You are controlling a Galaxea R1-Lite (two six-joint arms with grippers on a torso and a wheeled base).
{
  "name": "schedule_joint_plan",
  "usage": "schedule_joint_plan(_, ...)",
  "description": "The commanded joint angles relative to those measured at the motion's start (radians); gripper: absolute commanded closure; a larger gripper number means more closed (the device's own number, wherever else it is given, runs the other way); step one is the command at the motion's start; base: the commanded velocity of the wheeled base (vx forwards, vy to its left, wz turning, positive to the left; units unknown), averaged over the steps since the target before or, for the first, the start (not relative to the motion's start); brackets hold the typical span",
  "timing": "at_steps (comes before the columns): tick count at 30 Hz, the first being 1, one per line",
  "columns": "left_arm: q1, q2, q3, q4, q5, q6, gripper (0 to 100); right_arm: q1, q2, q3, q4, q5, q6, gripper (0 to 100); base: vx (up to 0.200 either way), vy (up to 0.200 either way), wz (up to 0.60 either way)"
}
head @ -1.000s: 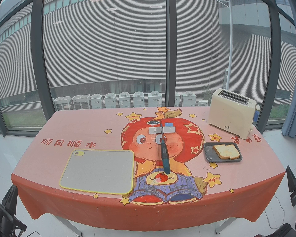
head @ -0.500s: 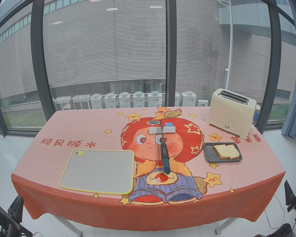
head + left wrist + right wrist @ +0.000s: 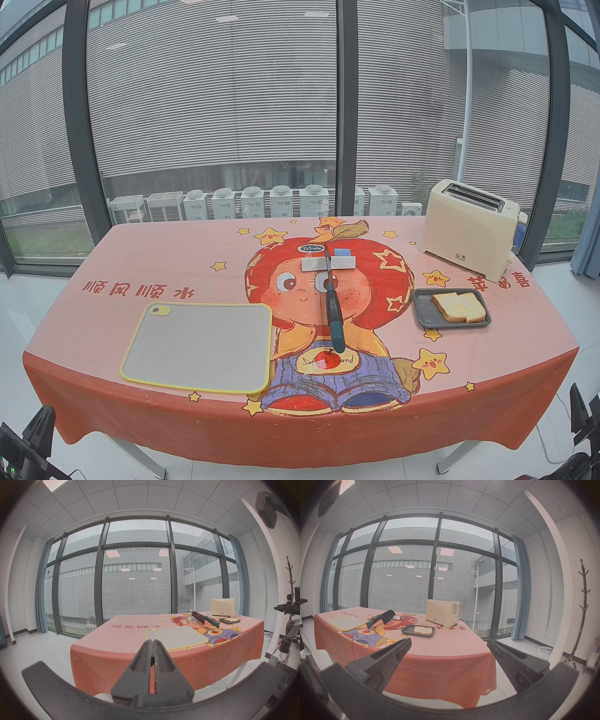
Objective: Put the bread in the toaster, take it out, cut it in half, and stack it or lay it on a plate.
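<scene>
Bread is lying flat in the dark grey tray on the right side of the tabletop, and the cream toaster stands just behind that tray, near the far right corner. The knife sits in the middle with its teal handle pointing at the robot and the blade end propped on a small grey block. Left of the knife there's the cutting board, grey with a yellow-green rim, near the front edge.

The left gripper has its fingers pressed together with nothing between them. It's down low off the near left corner of the tabletop. The right gripper is spread wide and empty — low off the near right corner, well apart from the bread.
</scene>
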Motion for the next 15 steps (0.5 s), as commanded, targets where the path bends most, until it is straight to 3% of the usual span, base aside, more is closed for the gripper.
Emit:
schedule_joint_plan(1, 0.000, 0.002, 0.018, 0.013, -0.002, -0.004, 100, 0.002, -0.037, 0.026, -0.001, 0.000, 0.000, 0, 0.000, 0.000, 0.00)
schedule_joint_plan(9, 0.000, 0.002, 0.018, 0.027, -0.005, -0.007, 100, 0.000, -0.040, 0.029, -0.011, 0.005, 0.006, 0, 0.000, 0.000, 0.00)
schedule_joint_plan(11, -0.001, -0.001, 0.018, 0.046, -0.045, -0.020, 100, 0.000, -0.040, 0.031, -0.015, 0.029, 0.009, 0, 0.000, 0.000, 0.00)
schedule_joint_plan(13, -0.003, 0.001, 0.018, 0.076, -0.089, -0.009, 100, 0.000, -0.040, 0.031, -0.016, 0.054, 0.011, 0, 0.000, 0.000, 0.00)
schedule_joint_plan(15, -0.003, 0.001, 0.018, 0.075, -0.095, -0.007, 100, 0.000, -0.040, 0.031, -0.016, 0.063, 0.012, 0, 0.000, 0.000, 0.00)
